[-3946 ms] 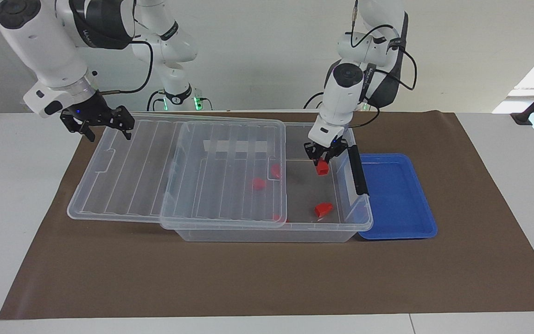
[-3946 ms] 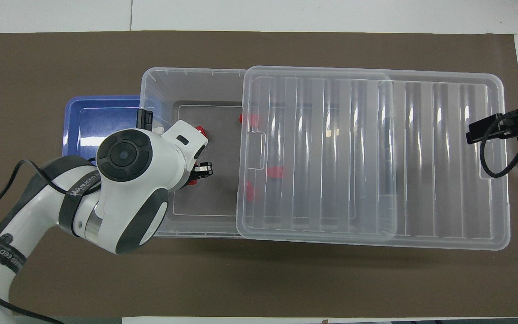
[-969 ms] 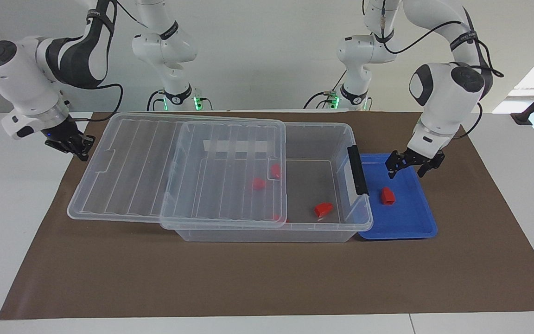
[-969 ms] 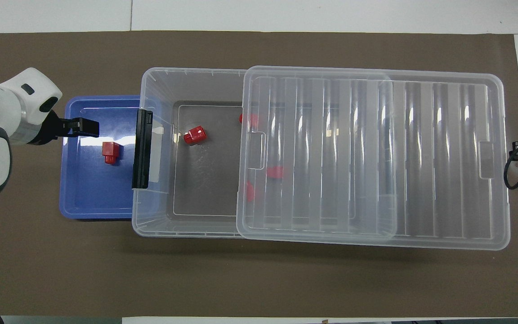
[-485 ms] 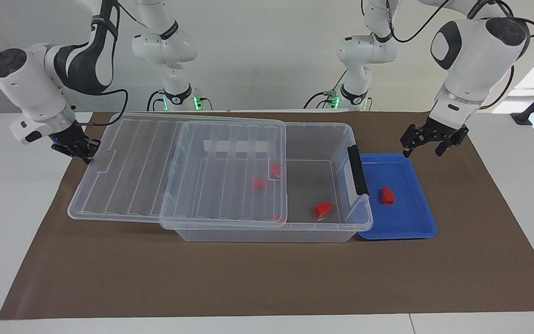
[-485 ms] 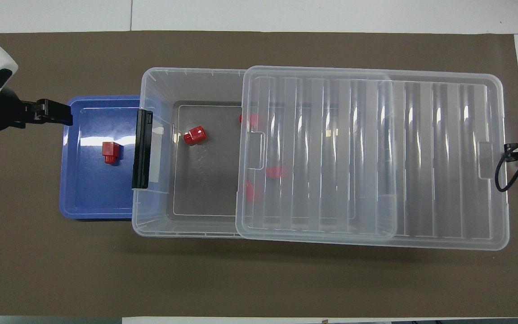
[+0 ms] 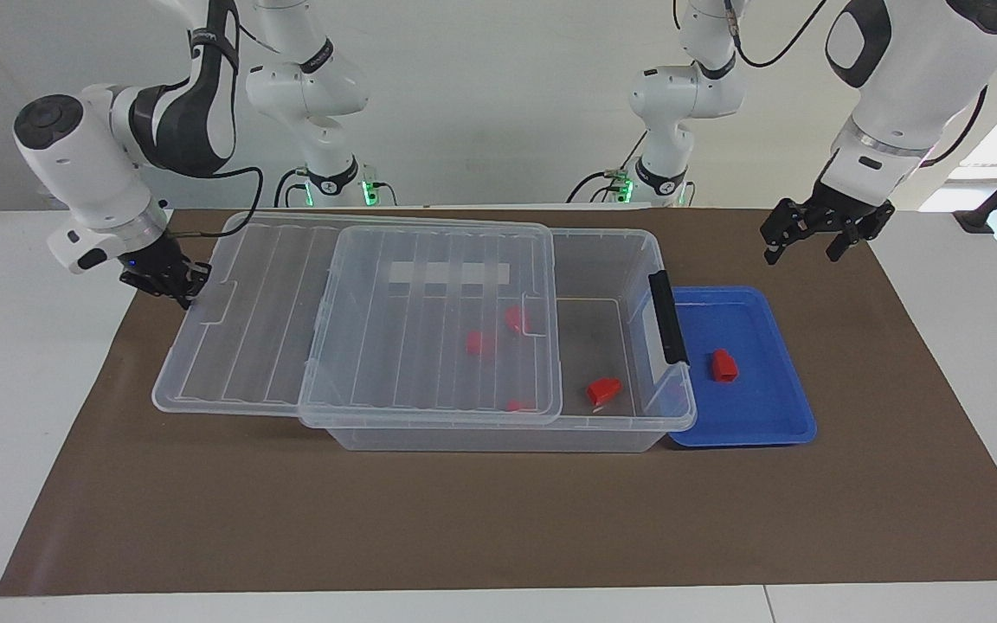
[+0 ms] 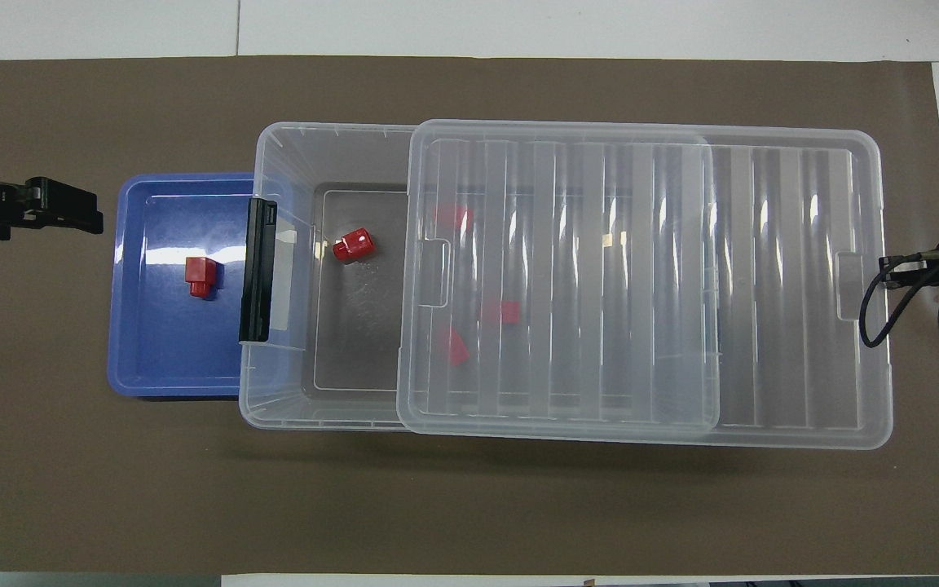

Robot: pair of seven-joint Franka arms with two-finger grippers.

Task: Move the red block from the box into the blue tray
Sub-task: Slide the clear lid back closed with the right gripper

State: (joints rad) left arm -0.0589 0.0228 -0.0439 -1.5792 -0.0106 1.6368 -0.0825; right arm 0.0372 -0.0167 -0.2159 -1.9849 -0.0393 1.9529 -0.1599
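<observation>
The red block [image 7: 723, 365] lies loose in the blue tray [image 7: 758, 407], beside the box [image 7: 602, 424] at the left arm's end of the table; it also shows in the overhead view [image 8: 200, 275] in the tray [image 8: 160, 342]. My left gripper [image 7: 801, 253] is open and empty, raised over the mat beside the tray's end away from the box; it also shows in the overhead view [image 8: 70, 212]. My right gripper [image 7: 171, 284] is low at the end edge of the box's clear lid [image 7: 429, 346], touching it. The lid covers most of the box [image 8: 274, 139].
A wider, wedge-like red piece [image 7: 604, 390] lies in the uncovered part of the box. Other small red pieces [image 7: 477, 343] show through the lid. The black latch handle [image 7: 667, 317] stands on the box's end wall next to the tray. A brown mat covers the table.
The left gripper let the red block go in the tray, then rose and drew back from it. The right gripper came down to the lid's end, and the lid has slid toward the tray.
</observation>
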